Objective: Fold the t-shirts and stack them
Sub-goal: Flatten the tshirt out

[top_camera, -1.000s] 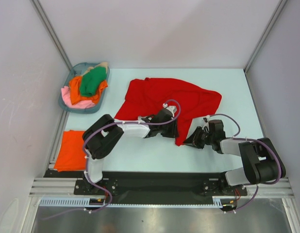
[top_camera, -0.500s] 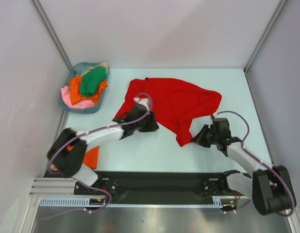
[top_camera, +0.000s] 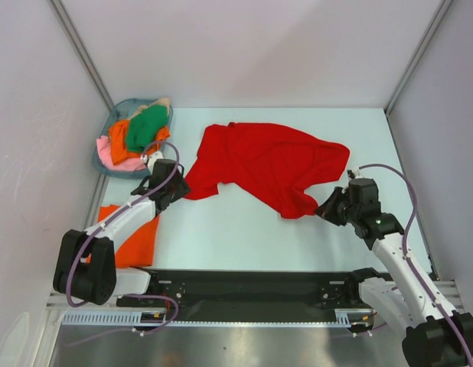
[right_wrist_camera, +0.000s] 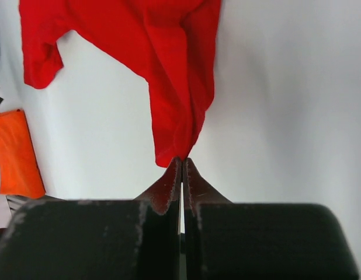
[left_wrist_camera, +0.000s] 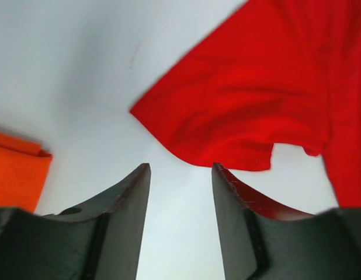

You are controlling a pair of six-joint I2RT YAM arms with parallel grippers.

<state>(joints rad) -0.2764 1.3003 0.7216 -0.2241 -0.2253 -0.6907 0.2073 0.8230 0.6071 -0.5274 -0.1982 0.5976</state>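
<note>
As it lies, red t-shirt (top_camera: 267,164) spans left-right

Soft matt cloth red t-shirt (top_camera: 271,160) on smooth pale table (top_camera: 244,229).

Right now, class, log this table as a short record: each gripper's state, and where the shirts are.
red t-shirt: unfolded, rumpled, mid-table
left gripper: open, empty, beside the red t-shirt's sleeve
right gripper: shut on the red t-shirt's near corner
orange t-shirt: folded, near left
basket: far left, holds heaped shirts
</note>
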